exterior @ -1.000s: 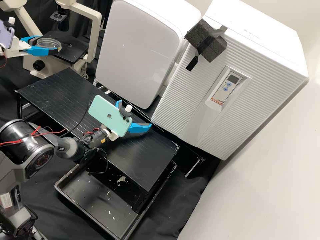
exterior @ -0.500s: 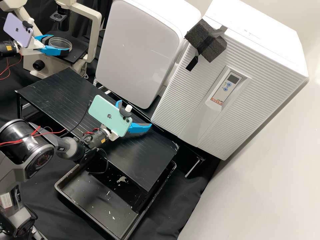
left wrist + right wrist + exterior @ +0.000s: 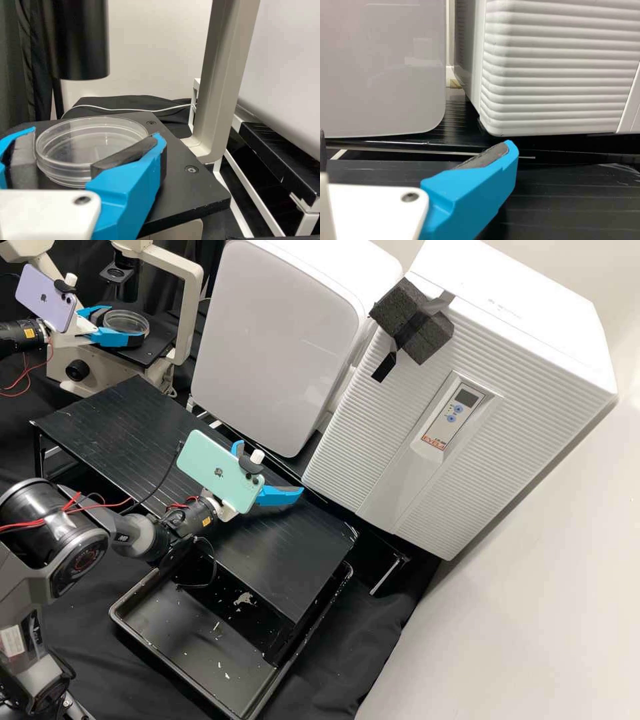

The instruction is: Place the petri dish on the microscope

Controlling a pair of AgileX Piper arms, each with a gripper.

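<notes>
In the high view my left gripper (image 3: pixel 125 325) is shut on the clear petri dish (image 3: pixel 127 321), over the black stage (image 3: pixel 152 348) of the microscope (image 3: pixel 193 303) at the upper left. The left wrist view has the dish (image 3: pixel 95 137) level between the dark pads of my left gripper (image 3: pixel 97 135), low over the stage (image 3: pixel 192 192); whether it touches the stage I cannot tell. Above the black shelf, my right gripper (image 3: pixel 269 469) stands open and empty. One blue finger of the right gripper (image 3: pixel 415 139) shows well in the right wrist view, the other barely at the edge.
The microscope's black cylinder (image 3: pixel 80 40) hangs above and behind the dish. A pale panelled unit (image 3: pixel 287 340) and a ribbed white appliance (image 3: pixel 413 420) stand behind the black shelf (image 3: pixel 120 420). A black tray (image 3: pixel 200 653) lies below it.
The left gripper has moved right in the high view with the dish held, farther over the microscope stage; its motion slows in the last half second. The right arm has kept still.
</notes>
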